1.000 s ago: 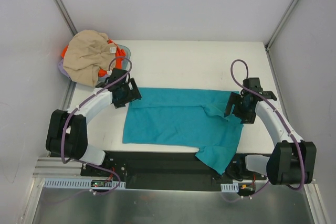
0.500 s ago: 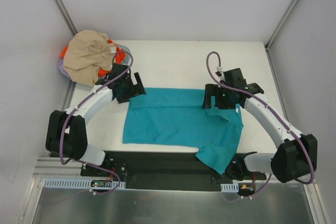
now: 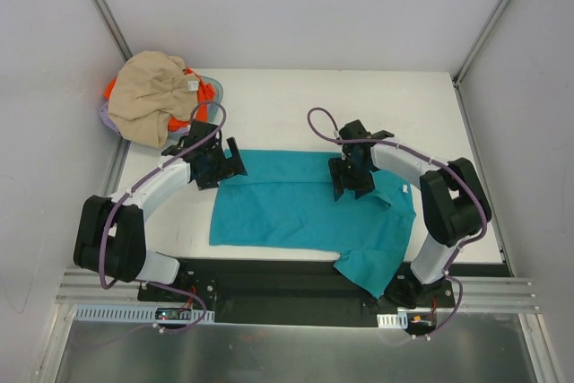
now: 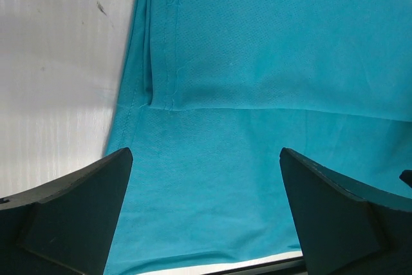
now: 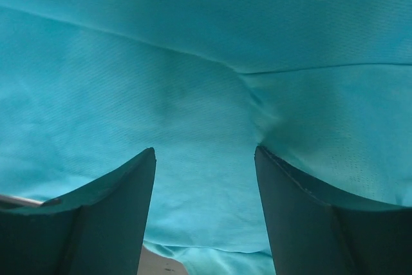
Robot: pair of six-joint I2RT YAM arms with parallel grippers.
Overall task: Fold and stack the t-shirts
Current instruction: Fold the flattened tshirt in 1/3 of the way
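Note:
The teal-blue t-shirt [image 3: 287, 208] lies spread flat on the white table, with one sleeve hanging over the front edge [image 3: 368, 266]. My left gripper [image 3: 224, 163] is open and empty, low over the shirt's upper left corner. In the left wrist view [image 4: 205, 154] a folded hem [image 4: 161, 88] lies between its jaws. My right gripper [image 3: 350, 181] is open over the shirt's upper right part. In the right wrist view [image 5: 205, 150] it hovers close above creased teal cloth [image 5: 193, 43]. The beige t-shirt [image 3: 148, 96] lies crumpled on the orange one [image 3: 208, 89] at the back left.
The grey-blue basket [image 3: 104, 117] holds the beige and orange shirts at the table's back left corner. Bare white table [image 3: 359, 114] runs behind the teal shirt. A black strip [image 3: 269, 271] borders the front edge. Grey walls enclose three sides.
My right gripper has swung left from the shirt's right edge to over its upper right middle. My left gripper has shifted only slightly at the upper left corner.

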